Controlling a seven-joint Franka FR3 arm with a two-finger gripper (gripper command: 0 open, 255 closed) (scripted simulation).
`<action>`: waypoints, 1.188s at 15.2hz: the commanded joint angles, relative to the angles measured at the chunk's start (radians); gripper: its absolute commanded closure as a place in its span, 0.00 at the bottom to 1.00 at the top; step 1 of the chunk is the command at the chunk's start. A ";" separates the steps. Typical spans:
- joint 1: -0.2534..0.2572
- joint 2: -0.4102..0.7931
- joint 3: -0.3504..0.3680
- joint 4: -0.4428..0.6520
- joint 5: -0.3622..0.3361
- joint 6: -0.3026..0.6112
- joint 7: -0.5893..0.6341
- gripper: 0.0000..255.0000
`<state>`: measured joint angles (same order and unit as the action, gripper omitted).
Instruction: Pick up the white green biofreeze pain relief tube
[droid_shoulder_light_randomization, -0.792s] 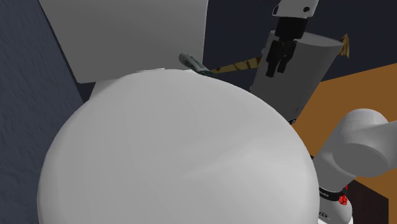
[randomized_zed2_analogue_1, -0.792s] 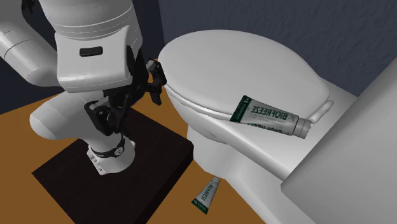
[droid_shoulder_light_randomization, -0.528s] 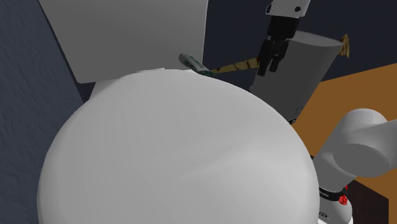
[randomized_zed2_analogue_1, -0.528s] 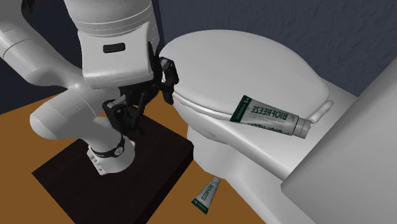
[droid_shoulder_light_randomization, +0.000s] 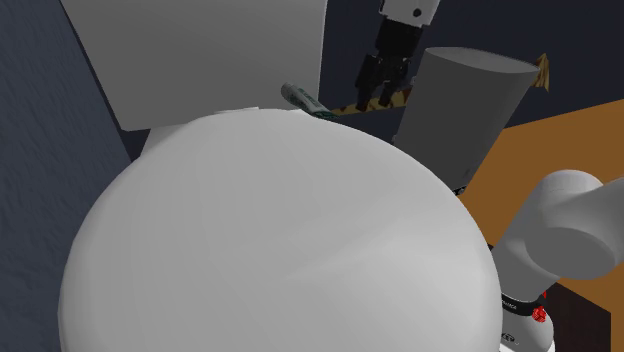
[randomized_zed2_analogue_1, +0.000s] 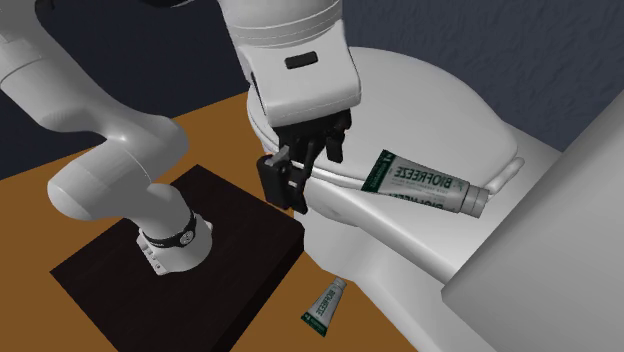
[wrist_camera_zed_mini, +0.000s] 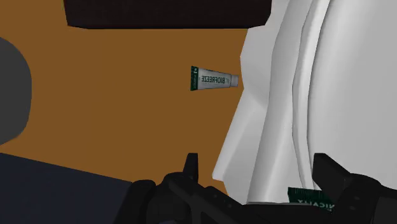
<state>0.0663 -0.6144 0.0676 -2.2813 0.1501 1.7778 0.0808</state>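
A white toilet (randomized_zed2_analogue_1: 390, 250) with its lid (randomized_zed2_analogue_1: 400, 90) closed is the main fixture. Its tank (droid_shoulder_light_randomization: 200, 50) rises behind the lid. A dark blue wall (randomized_zed2_analogue_1: 450, 25) stands behind the toilet. An orange-brown floor (wrist_camera_zed_mini: 127, 95) surrounds the toilet base. A pale grey cylinder (droid_shoulder_light_randomization: 460, 110) stands beside the toilet.

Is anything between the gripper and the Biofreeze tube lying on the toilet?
Nothing visible. The tube lies uncovered on the toilet beside the lid, the gripper off its green end with open fingers. A second tube lies on the floor.
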 joint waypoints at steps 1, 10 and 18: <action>0.008 0.054 0.028 0.047 0.011 0.049 0.028 0.00; 0.020 0.259 0.117 0.226 -0.003 0.232 0.115 0.00; 0.023 0.256 0.121 0.122 0.005 0.333 0.105 0.00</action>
<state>0.0899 -0.3595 0.1897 -2.1499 0.1544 2.0993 0.1889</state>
